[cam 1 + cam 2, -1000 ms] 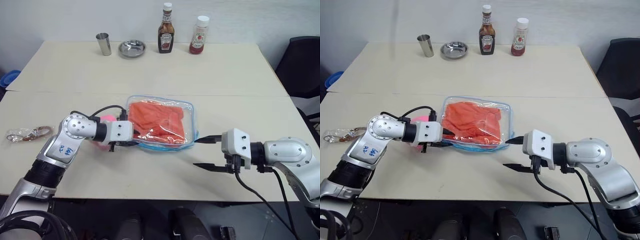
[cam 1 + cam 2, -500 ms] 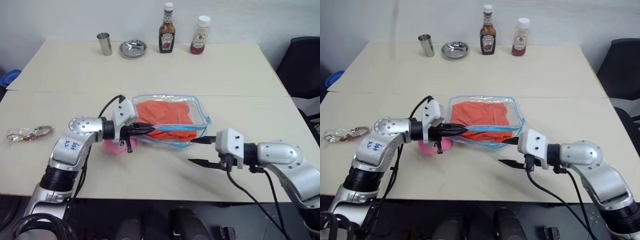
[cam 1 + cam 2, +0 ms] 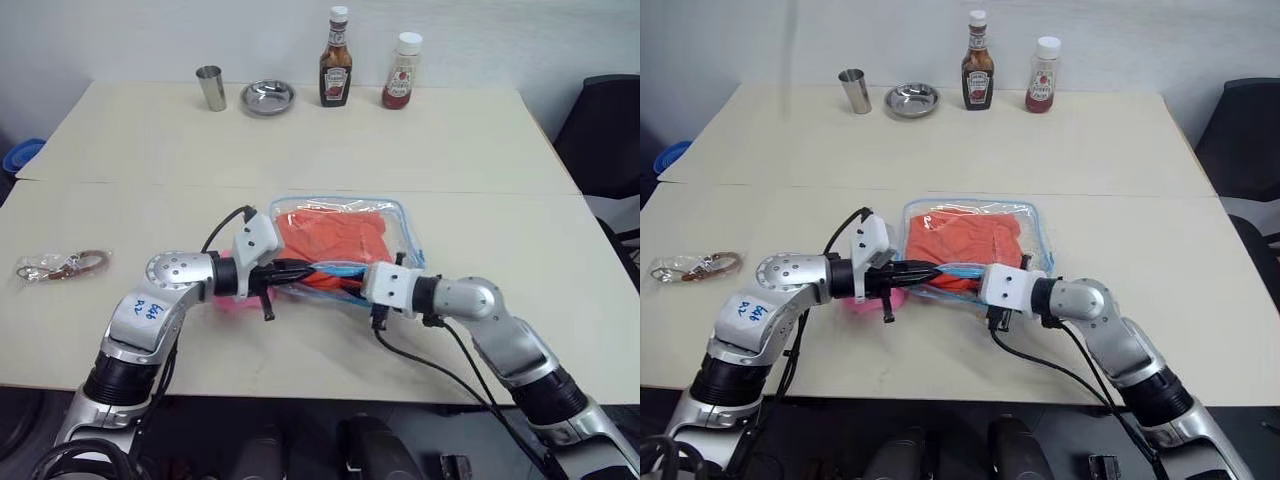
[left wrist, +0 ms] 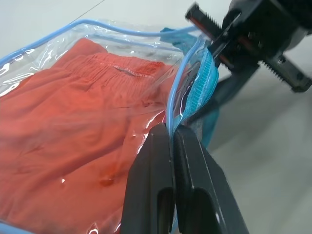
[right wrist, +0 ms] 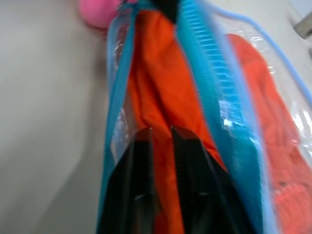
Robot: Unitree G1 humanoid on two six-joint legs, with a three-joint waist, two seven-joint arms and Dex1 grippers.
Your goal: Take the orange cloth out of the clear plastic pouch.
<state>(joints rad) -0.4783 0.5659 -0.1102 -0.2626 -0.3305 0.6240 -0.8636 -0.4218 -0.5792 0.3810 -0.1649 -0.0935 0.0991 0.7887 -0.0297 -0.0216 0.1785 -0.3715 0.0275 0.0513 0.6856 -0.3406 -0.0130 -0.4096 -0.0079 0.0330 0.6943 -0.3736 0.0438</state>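
Our left gripper (image 4: pixel 171 146) is clenched on the blue-trimmed edge of the clear plastic pouch (image 3: pixel 400 225), pinching one lip of its near opening. A second ago that gripper sat lower at the pouch's left side with the pouch lying flat; since then the near edge has been lifted and tilted up off the bench (image 3: pixel 300 150), so the mouth gapes toward us.

The bigger change is on the right. Our right gripper (image 5: pixel 161 146) was well clear of the pouch, off to the near right with its jaws wide apart; it has now swung left and forward and its fingers sit in the opening, between the two blue zip strips. The jaws have narrowed to a slim gap with orange cloth (image 3: pixel 335 235) in and around it. We cannot tell whether they have the fabric firmly pinched.

The cloth is still wholly inside the pouch, which lies mid-bench with its far part resting on the surface. A pink toy (image 3: pixel 865 298) lies just beside the left gripper, partly hidden.

Our reading: opening is done, the grab is in hand, the pull-out not yet begun.
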